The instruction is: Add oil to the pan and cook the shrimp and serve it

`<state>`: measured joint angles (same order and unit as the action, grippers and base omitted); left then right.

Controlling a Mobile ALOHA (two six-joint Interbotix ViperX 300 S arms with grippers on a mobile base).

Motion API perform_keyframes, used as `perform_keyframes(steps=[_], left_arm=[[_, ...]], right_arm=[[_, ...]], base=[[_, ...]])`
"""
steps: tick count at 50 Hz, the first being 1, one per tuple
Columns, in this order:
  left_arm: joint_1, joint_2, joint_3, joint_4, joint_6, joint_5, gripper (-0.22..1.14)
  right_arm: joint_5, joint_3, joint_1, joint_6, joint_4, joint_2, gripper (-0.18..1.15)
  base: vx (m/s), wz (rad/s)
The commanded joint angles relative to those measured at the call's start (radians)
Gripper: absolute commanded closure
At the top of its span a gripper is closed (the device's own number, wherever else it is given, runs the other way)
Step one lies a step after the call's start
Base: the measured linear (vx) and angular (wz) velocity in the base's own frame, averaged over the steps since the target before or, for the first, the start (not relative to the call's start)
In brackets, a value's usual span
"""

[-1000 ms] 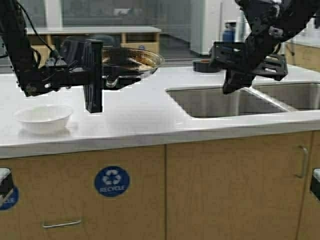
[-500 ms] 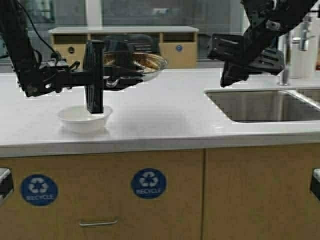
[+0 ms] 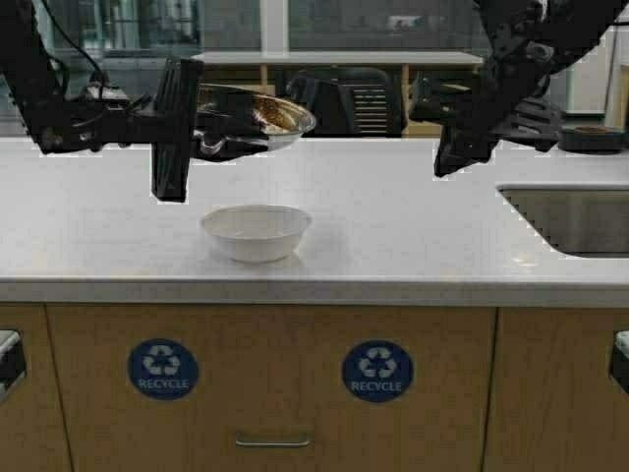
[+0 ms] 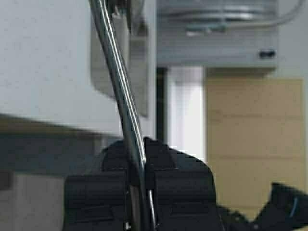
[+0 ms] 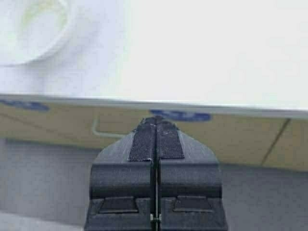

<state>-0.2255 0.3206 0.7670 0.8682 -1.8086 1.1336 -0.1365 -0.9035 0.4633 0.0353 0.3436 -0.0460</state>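
Having driven left, pan (image 3: 257, 114) above white bowl (image 3: 257, 231).

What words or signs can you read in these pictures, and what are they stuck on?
"RECYCLE" with a ring of arrows, on the left blue sticker on the cupboard front.
"RECYCLE" with the same arrows, on the right blue sticker on that cupboard front.
The right wrist view shows blue stickers too, but too blurred to read.
Nothing readable on the white bowl or the pan.
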Motion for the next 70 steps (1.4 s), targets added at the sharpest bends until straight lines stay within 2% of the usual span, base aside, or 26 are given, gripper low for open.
perform_keyframes(steps=[1, 11, 25, 42, 54, 70], left_arm=[[-0.002, -0.107, -0.002, 0.029, 0.012, -0.072, 0.89], [-0.003, -0.135, 0.011, 0.041, 0.021, -0.167, 0.88], [-0.025, -0.137, -0.006, 0.141, 0.026, -0.311, 0.87], [-0.066, -0.137, -0.052, 0.147, 0.063, -0.410, 0.87], [-0.120, -0.144, -0.087, 0.147, 0.127, -0.545, 0.87], [-0.121, -0.144, -0.127, 0.137, 0.160, -0.574, 0.87]], right_arm=[[-0.017, 0.006, -0.005, -0.002, -0.003, -0.025, 0.90], [-0.023, 0.006, -0.003, 0.000, -0.003, -0.025, 0.90], [-0.037, 0.005, -0.003, 0.002, -0.003, -0.023, 0.90], [-0.066, -0.011, -0.003, 0.006, -0.002, -0.017, 0.90], [-0.080, -0.014, -0.005, 0.006, 0.000, -0.014, 0.90], [-0.092, -0.014, -0.005, 0.009, 0.002, 0.002, 0.90]], base=[[0.04, 0.17], [0.03, 0.15], [0.03, 0.11], [0.02, 0.05], [0.00, 0.01], [0.00, 0.00]])
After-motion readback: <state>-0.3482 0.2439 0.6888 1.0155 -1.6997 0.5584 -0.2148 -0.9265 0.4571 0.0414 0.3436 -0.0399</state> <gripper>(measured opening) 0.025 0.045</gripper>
